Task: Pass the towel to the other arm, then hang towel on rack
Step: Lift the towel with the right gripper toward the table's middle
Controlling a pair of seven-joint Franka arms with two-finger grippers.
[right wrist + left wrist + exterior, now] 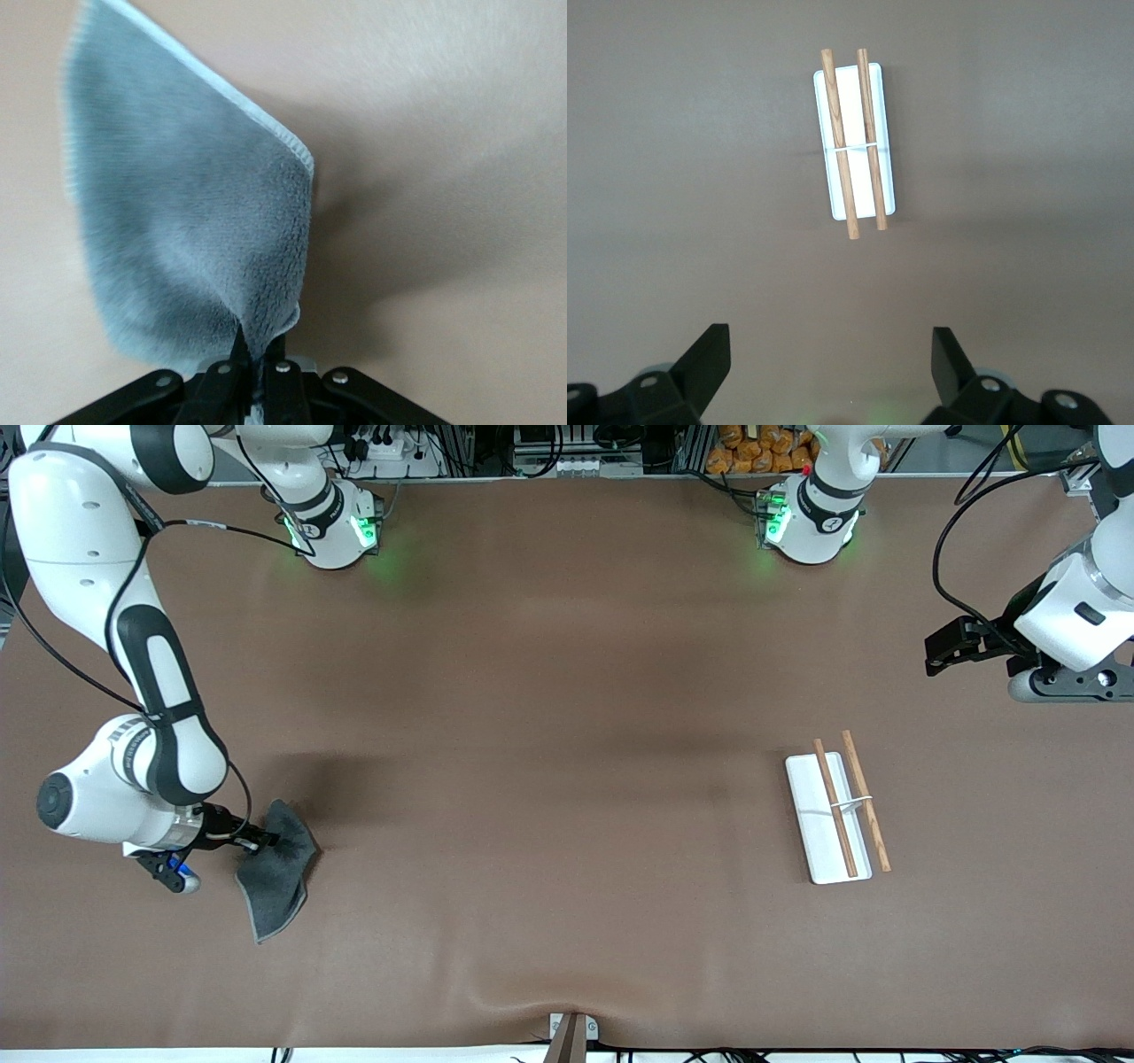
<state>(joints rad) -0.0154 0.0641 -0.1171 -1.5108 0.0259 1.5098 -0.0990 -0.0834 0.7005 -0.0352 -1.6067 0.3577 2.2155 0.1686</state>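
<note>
My right gripper (pixel 262 840) pinches the soft, limp towel (pixel 282 872) by one edge; I'd have the wide-open, waiting left gripper (pixel 831 372) take a free corner.

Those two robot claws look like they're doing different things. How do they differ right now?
The right gripper is shut on the towel, pinching one edge so the cloth hangs from it; the left gripper is open and holds nothing. The right gripper is at the right arm's end of the table; the left gripper waits above the rack at the left arm's end. Both have two dark fingers.
</note>
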